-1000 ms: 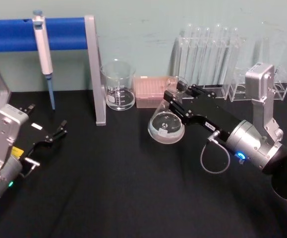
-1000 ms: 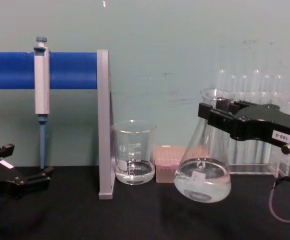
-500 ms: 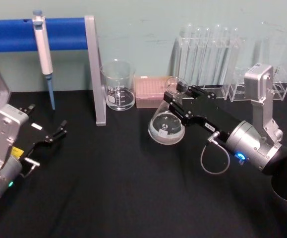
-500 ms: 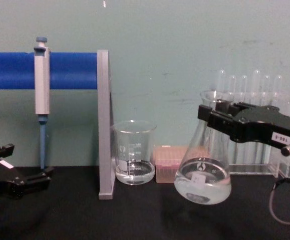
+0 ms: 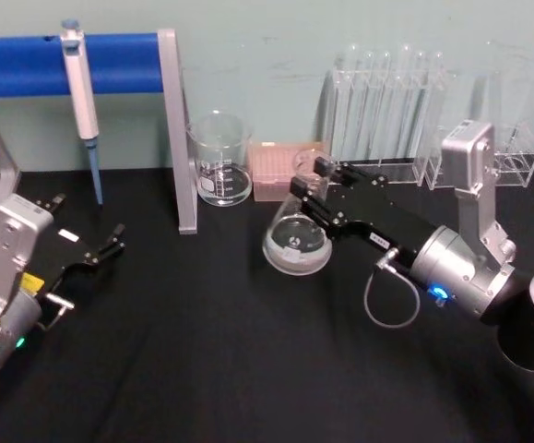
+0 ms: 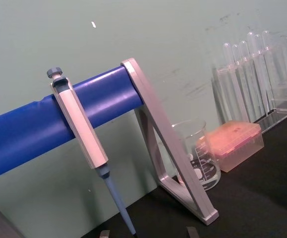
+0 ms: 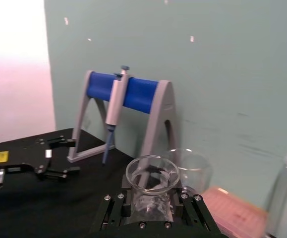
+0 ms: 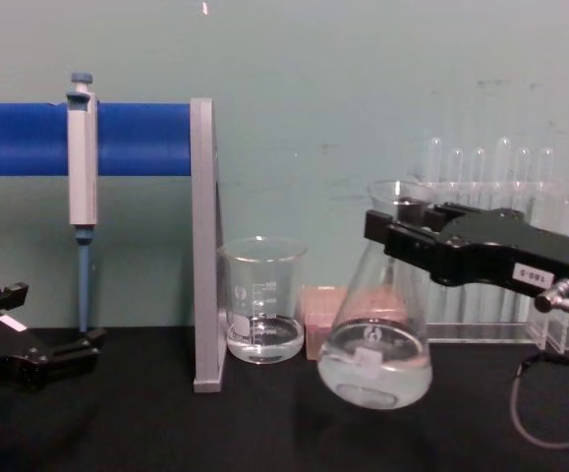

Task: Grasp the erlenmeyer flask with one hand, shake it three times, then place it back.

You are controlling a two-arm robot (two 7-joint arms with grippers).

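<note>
The erlenmeyer flask [image 5: 294,244] is clear glass with a little liquid in its base. It hangs tilted just above the black table, in front of the pink box. My right gripper [image 5: 309,182] is shut on its neck, reaching in from the right. From the chest the flask [image 8: 374,356] hangs under the black jaws of the right gripper [image 8: 390,228]. The right wrist view looks down on the flask's rim [image 7: 152,172] between the jaws. My left gripper [image 5: 108,245] rests open at the table's left side, far from the flask.
A glass beaker [image 5: 220,162] and a pink tip box [image 5: 276,170] stand behind the flask. Test tube racks [image 5: 386,101] line the back right. A pipette [image 5: 80,88] hangs on a blue stand whose grey leg [image 5: 179,138] stands just left of the beaker.
My right gripper has carried the flask to the left and slightly lower, still tilted. The left arm has not moved.
</note>
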